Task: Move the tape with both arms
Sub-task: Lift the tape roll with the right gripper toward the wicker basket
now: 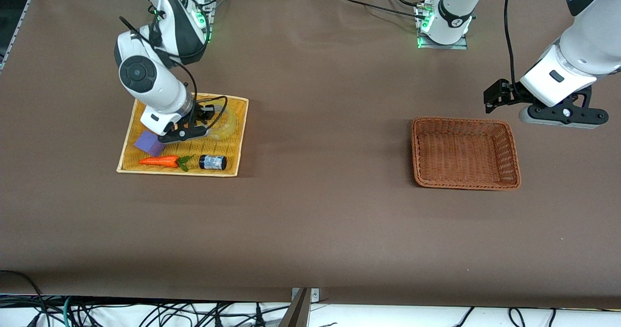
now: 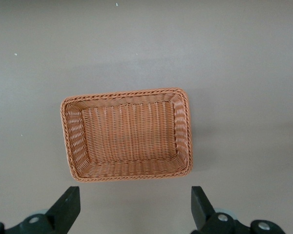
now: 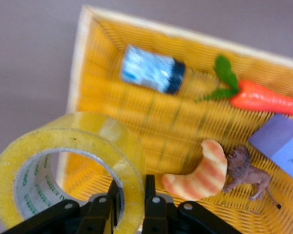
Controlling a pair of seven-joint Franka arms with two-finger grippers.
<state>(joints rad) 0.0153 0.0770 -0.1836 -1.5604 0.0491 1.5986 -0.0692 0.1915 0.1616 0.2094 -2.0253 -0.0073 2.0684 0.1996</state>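
Observation:
The tape is a yellowish roll with a grey core, lifted in the air above the yellow tray. My right gripper is shut on the roll's wall. In the right wrist view one finger is inside the tape's ring and the other outside, with the gripper pinching the wall between them. My left gripper waits open and empty over bare table beside the brown wicker basket. In the left wrist view its gripper is spread wide and the basket is empty.
The tray holds a dark jar with a blue-white label, a toy carrot and a purple block. The right wrist view adds a striped croissant toy and a small lion figure.

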